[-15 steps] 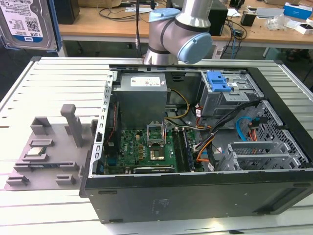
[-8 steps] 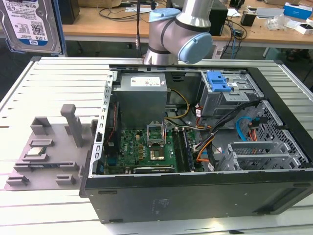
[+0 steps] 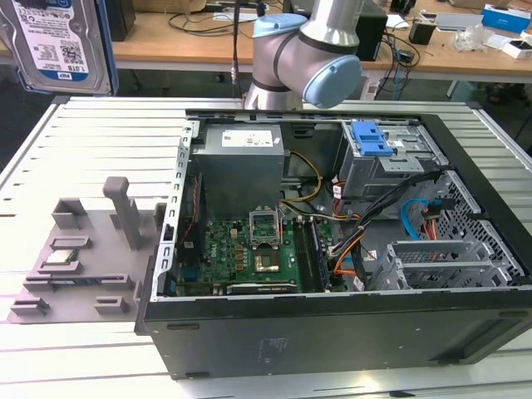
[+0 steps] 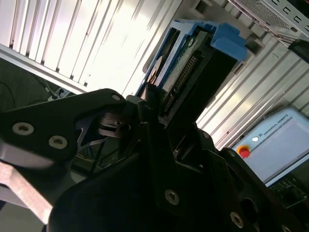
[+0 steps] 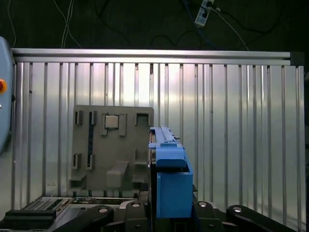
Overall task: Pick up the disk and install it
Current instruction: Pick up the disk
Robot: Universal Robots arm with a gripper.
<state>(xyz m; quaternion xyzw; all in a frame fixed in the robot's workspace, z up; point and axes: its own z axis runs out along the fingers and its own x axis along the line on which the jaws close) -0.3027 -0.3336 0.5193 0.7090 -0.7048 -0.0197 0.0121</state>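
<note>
Gripper clamped on disk (blue rails), edge-on btwn jaws, abv table

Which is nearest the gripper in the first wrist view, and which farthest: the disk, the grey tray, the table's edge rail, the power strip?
1. the disk, clamped in the gripper.
2. the grey tray, on the table beside the disk.
3. the edge rail, along the table's far side.
4. the power strip, beyond the rail, off the table.

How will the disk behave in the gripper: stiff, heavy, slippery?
Probably stiff and rather heavy for its size: the disk looks like a solid metal slab. Its blue rails look like smooth plastic, so it might slip in the gripper.
</note>
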